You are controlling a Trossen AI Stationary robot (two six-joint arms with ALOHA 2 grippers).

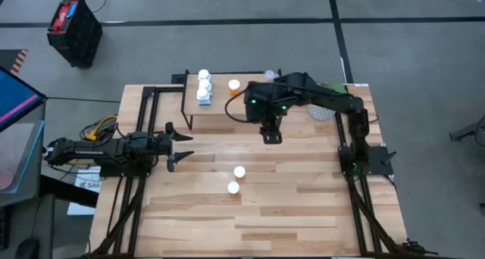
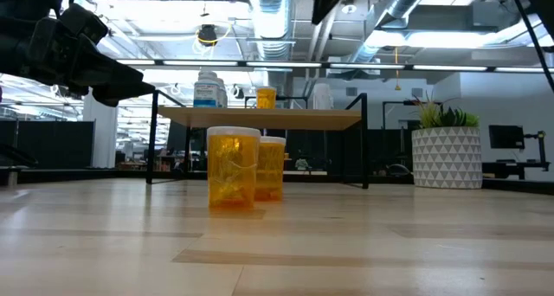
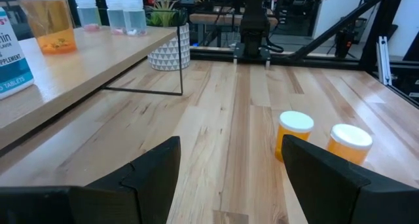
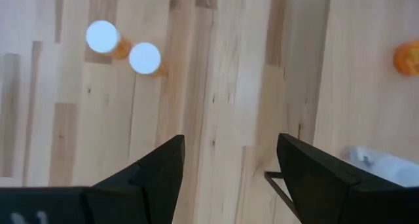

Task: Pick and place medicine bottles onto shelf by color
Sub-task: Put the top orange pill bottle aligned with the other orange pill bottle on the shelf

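Two orange medicine bottles with white caps (image 1: 239,171) (image 1: 233,188) stand upright on the table's middle. The shelf (image 1: 220,107) at the far side carries three white bottles (image 1: 203,87) in a row, one orange bottle (image 1: 234,85) and clear pale-blue bottles (image 3: 124,13). My right gripper (image 1: 270,134) hangs open above the table in front of the shelf, pointing steeply down, and holds nothing (image 4: 230,145). The two orange bottles (image 4: 145,57) lie ahead of it. My left gripper (image 1: 178,145) waits open and level at the table's left (image 3: 230,145).
A potted green plant in a white patterned pot (image 2: 447,149) stands at the far right, partly under my right arm. The shelf's thin black legs (image 3: 181,60) rise from the table. A black crate (image 1: 74,32) sits on the floor beyond the table.
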